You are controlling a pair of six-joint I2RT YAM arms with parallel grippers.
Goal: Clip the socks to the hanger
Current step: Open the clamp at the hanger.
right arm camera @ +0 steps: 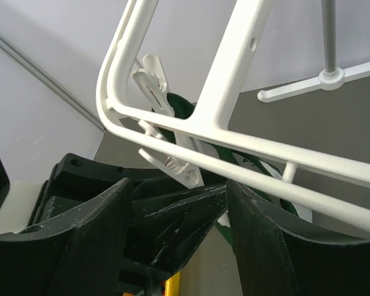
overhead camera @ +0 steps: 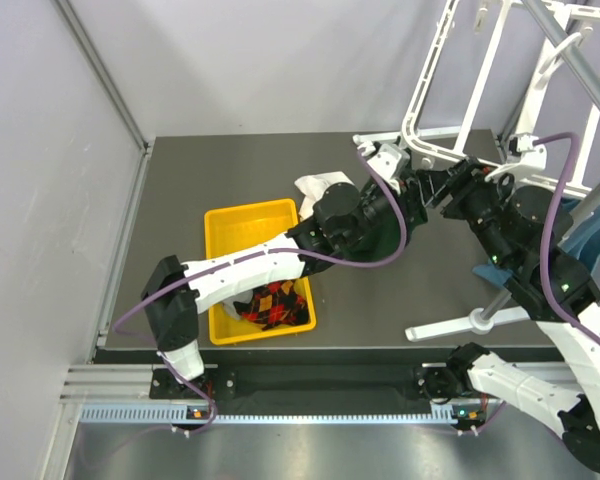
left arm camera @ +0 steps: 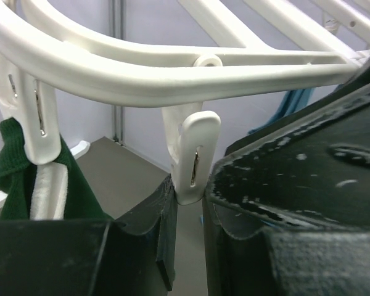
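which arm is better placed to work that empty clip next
Left. The left gripper brackets the empty clip on the hanger; the open right gripper sits by the green fabric instead.

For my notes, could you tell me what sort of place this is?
Probably a lab robot cell: plain panel walls enclose a dark table, with a yellow bin and white hanger.

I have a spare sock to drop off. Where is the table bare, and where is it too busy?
Bare: the strip between the yellow bin and the table's left edge, the back-left corner behind the bin, and the front middle between the bin and the stand foot. Crowded: the hanger corner, where the left claw and right claw meet.
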